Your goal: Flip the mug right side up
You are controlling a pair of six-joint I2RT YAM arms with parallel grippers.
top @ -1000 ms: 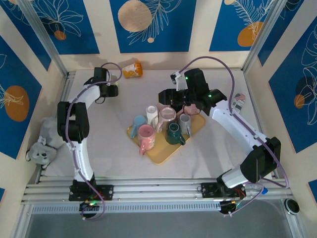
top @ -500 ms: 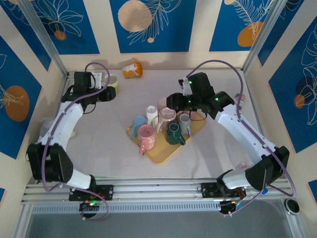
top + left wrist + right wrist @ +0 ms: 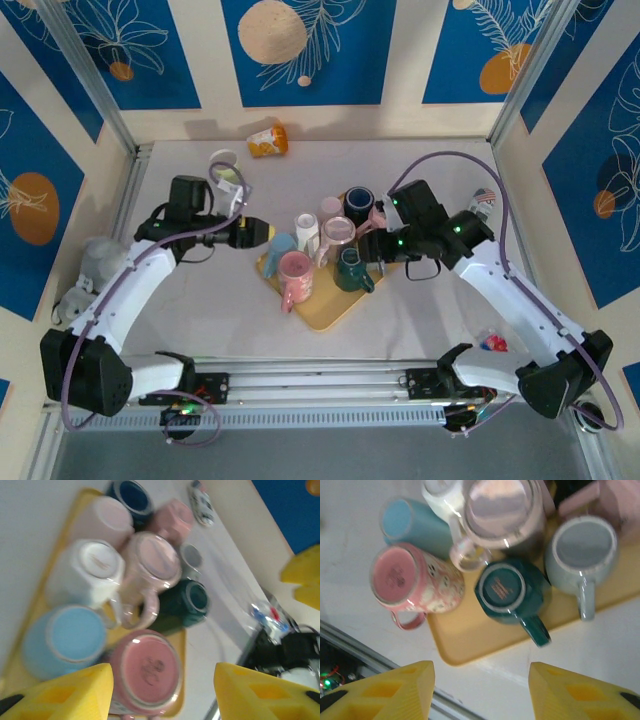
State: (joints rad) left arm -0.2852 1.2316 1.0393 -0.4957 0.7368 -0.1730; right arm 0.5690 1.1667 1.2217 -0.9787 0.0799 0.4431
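Several mugs crowd the yellow tray [image 3: 337, 305]. Bottoms up stand the pink mug [image 3: 296, 272], light blue mug [image 3: 280, 245], white mug [image 3: 306, 228], pale pink mug [image 3: 338, 235], dark green mug [image 3: 350, 268] and grey mug [image 3: 372, 245]. A dark blue mug [image 3: 358, 205] at the back stands mouth up. My left gripper [image 3: 262, 234] hovers open at the tray's left edge; in its wrist view the pink mug [image 3: 145, 672] lies between the left gripper's [image 3: 165, 695] yellow fingers [image 3: 65, 692]. My right gripper [image 3: 368, 247] is open above the dark green mug [image 3: 507, 592] and grey mug [image 3: 582, 547].
An orange bottle [image 3: 267, 140] lies by the back wall, and a pale cup [image 3: 222, 160] stands at the back left. A grey plush toy [image 3: 85, 300] sits at the left edge. A small packet [image 3: 492, 343] lies at the front right, and a striped item [image 3: 485, 198] to the right.
The left arm swung from the back left corner to the tray's left side. The right gripper pulled back from the tray's far side to above its right part.
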